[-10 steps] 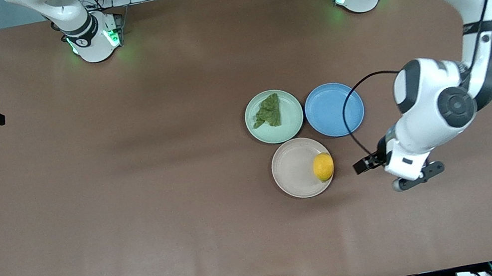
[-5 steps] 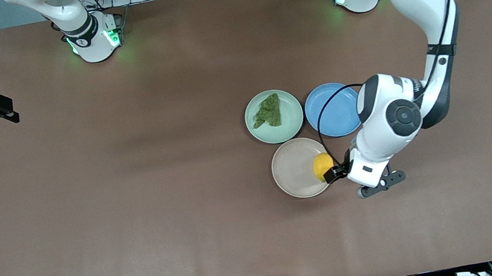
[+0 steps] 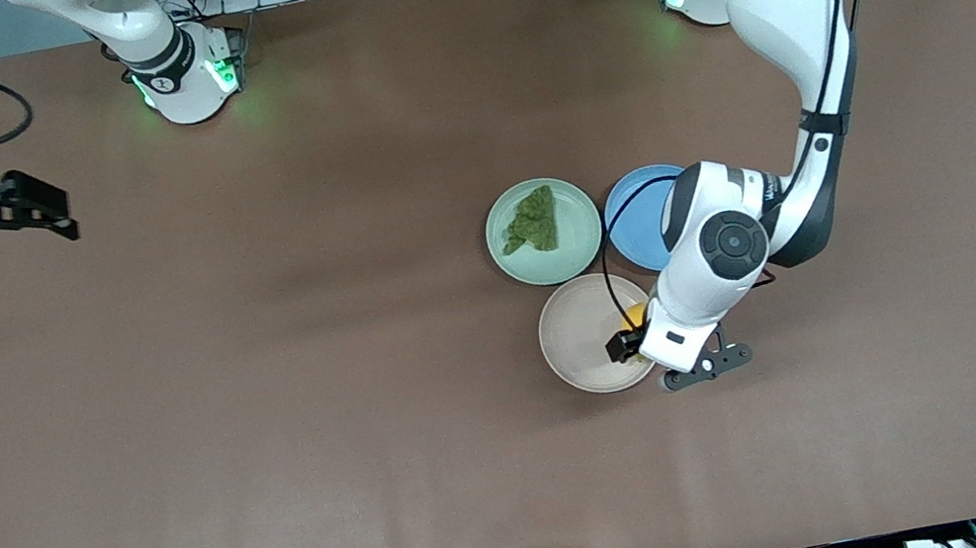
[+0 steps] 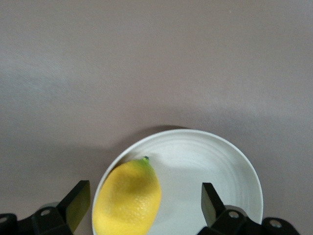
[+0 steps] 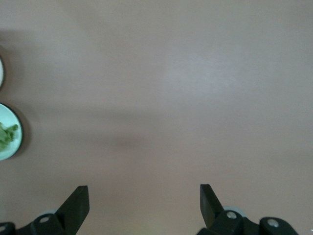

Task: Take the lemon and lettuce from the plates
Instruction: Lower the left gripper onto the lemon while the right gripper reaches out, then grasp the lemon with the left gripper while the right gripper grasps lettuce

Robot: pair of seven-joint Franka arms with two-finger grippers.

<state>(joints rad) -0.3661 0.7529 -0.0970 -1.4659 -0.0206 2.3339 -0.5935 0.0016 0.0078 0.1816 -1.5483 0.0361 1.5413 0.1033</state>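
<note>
The yellow lemon (image 3: 633,317) lies on the beige-white plate (image 3: 580,338), at the rim toward the left arm's end, mostly hidden by the arm. In the left wrist view the lemon (image 4: 128,198) lies between the spread fingers on the plate (image 4: 230,171). My left gripper (image 3: 625,346) (image 4: 145,205) is open over the lemon. The dark green lettuce (image 3: 534,221) lies on the mint green plate (image 3: 578,243), farther from the front camera. My right gripper (image 3: 41,214) (image 5: 145,205) is open and empty, over bare table at the right arm's end. The right wrist view shows the lettuce plate (image 5: 9,139) at its edge.
An empty blue plate (image 3: 640,222) lies beside the mint green plate, toward the left arm's end, partly covered by the left arm. The brown table (image 3: 270,403) is bare around the three plates.
My left gripper has moved from beside the beige-white plate to over the lemon. My right gripper has moved a little toward the middle of the table. The lemon and lettuce have not moved.
</note>
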